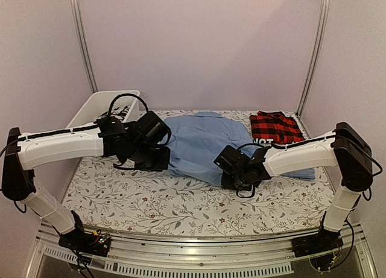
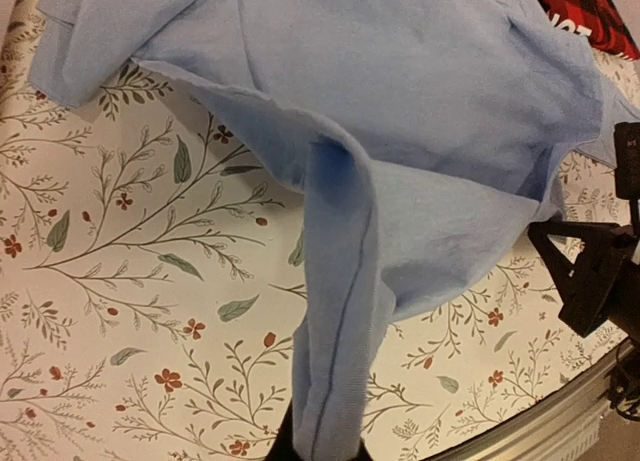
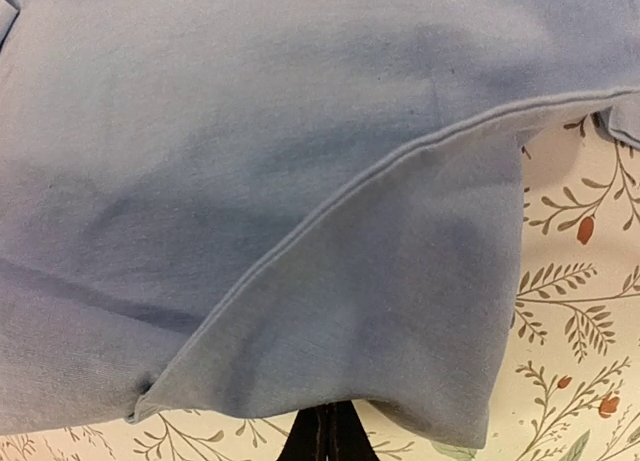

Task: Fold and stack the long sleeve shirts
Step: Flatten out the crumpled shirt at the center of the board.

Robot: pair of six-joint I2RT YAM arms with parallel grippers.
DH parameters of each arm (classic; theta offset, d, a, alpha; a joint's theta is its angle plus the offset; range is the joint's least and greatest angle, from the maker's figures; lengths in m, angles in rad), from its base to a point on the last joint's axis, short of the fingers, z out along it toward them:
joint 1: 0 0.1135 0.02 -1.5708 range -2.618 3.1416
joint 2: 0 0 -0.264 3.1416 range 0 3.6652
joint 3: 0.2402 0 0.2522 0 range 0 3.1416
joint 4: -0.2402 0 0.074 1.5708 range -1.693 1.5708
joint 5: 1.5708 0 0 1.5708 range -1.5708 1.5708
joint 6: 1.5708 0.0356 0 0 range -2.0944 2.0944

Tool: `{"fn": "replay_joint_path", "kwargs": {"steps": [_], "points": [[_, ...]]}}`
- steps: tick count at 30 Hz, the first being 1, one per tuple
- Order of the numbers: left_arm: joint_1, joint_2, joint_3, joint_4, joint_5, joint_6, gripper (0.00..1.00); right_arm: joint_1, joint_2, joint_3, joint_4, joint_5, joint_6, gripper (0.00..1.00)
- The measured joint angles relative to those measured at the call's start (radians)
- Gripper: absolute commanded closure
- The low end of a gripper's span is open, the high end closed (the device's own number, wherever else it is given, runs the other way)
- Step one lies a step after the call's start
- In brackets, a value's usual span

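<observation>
The light blue long sleeve shirt (image 1: pixel 202 139) lies spread across the middle of the floral table. My left gripper (image 1: pixel 158 159) is at its left edge, shut on a bunched seam of blue cloth (image 2: pixel 340 311) that rises off the table. My right gripper (image 1: pixel 234 180) is at the near hem, its dark fingers (image 3: pixel 327 436) pressed together on the edge of the blue fabric (image 3: pixel 330 321). The red-and-black plaid shirt (image 1: pixel 275 126) lies folded at the back right, and its corner (image 2: pixel 585 11) shows in the left wrist view.
A white basket (image 1: pixel 99 106) stands at the back left with dark patterned cloth in it. The floral tablecloth (image 1: pixel 151 199) covers the table up to the metal rail at the near edge. The right arm's black wrist (image 2: pixel 600 271) is close beside the lifted blue fold.
</observation>
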Motion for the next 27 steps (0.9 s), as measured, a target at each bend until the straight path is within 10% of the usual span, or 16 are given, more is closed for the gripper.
{"fn": "replay_joint_path", "kwargs": {"steps": [3,12,27], "points": [[0.025,-0.043,-0.016,-0.01,0.024,0.015,1.0,-0.01,-0.024,0.003,-0.023,-0.001,-0.02,0.99],[0.071,-0.07,-0.002,-0.017,0.114,0.067,1.0,0.024,-0.087,0.114,-0.082,-0.02,-0.09,0.46],[0.164,0.008,0.096,0.022,0.256,0.14,1.0,0.101,0.054,0.219,-0.132,-0.017,-0.046,0.17]]}}
